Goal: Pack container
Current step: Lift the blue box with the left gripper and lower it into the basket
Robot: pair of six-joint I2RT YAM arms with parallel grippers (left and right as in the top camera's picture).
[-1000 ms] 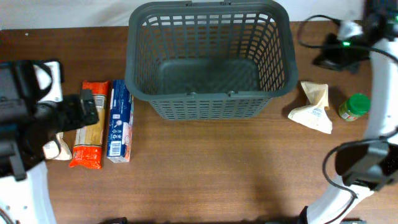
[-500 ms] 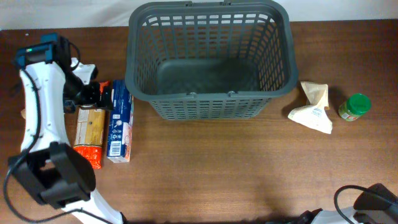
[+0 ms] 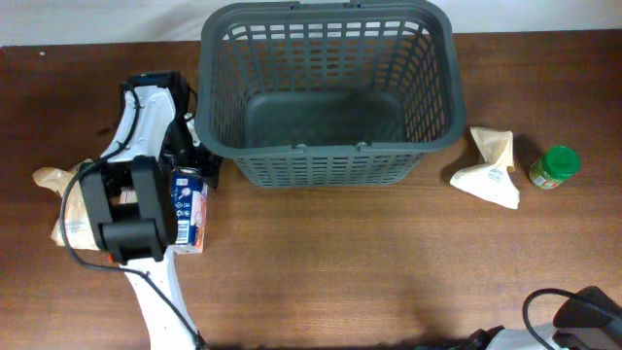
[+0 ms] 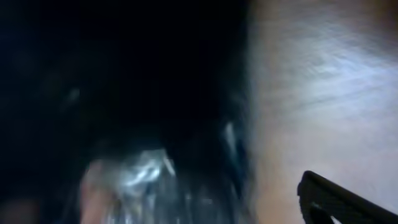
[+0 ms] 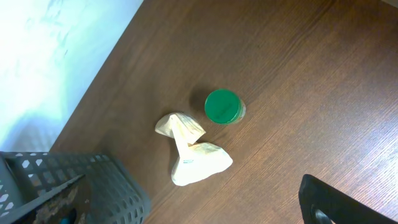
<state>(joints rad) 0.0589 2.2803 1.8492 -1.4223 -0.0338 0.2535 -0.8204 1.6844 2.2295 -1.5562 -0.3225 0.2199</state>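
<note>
Left gripper (image 3: 194,163): seen at the far end of the carton (image 3: 188,209) (its opening cannot be told; the wrist view is dark and blurred).
Container (image 3: 330,167): set just right of that gripper, front-left corner nearest.
Right gripper (image 5: 329,202): both fingers are seen wide apart; it is open.
Right of container: pale bag (image 3: 491,170), green-lidded jar (image 3: 555,165).

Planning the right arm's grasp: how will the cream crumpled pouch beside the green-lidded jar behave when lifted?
The cream pouch looks crumpled and pinched at one end, so it will probably flop and deform when squeezed. It lies flat, so rolling seems unlikely. Its weight cannot be told.
</note>
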